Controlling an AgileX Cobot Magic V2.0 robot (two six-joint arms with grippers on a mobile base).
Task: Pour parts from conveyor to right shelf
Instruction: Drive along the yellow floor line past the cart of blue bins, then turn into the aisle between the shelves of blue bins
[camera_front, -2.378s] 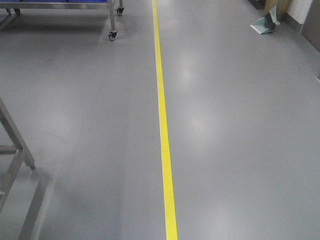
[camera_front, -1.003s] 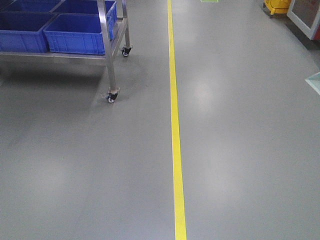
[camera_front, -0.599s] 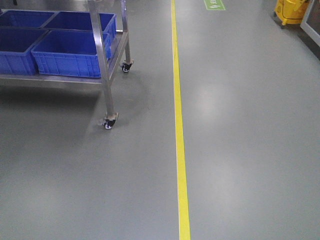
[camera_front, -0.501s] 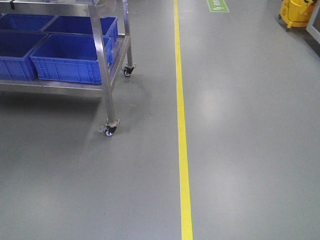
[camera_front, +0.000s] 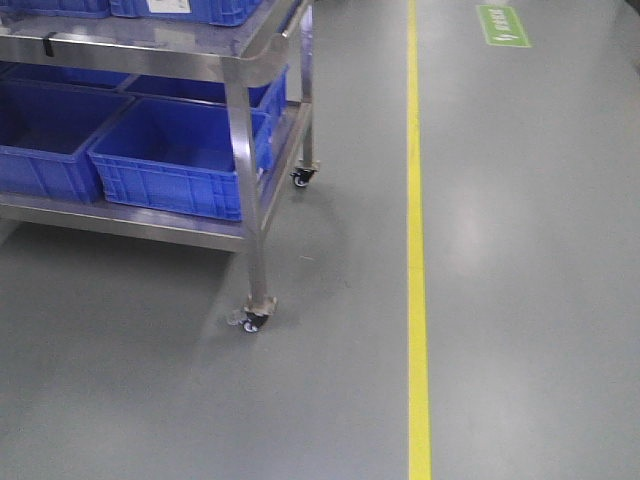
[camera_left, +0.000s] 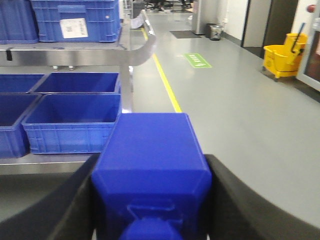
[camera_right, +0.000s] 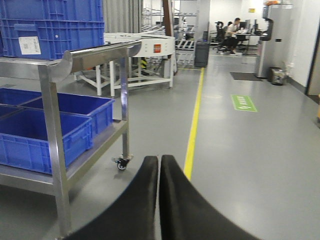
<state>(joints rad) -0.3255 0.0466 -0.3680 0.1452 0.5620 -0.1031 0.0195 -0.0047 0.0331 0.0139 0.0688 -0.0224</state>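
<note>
A blue plastic container (camera_left: 150, 150) is clamped in the left gripper (camera_left: 152, 210), the right gripper (camera_right: 159, 195) is closed empty, and the container could be jolted loose short of the stainless steel shelf (camera_front: 241, 130) at ten o'clock.

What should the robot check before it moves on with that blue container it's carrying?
1. Grip: the blue plastic container sits clamped between the left jaws: ok.
2. Spare arm: the right jaws are shut and hold nothing: ok.
3. Target in sight: the stainless steel rack stands ahead on the left: ok.
4. Room to pour: the nearest deep-blue rectangular plastic bin is open-topped and looks empty: ok.
5. Reach: whether the container is close enough to tip into that bin: cannot tell.
</note>
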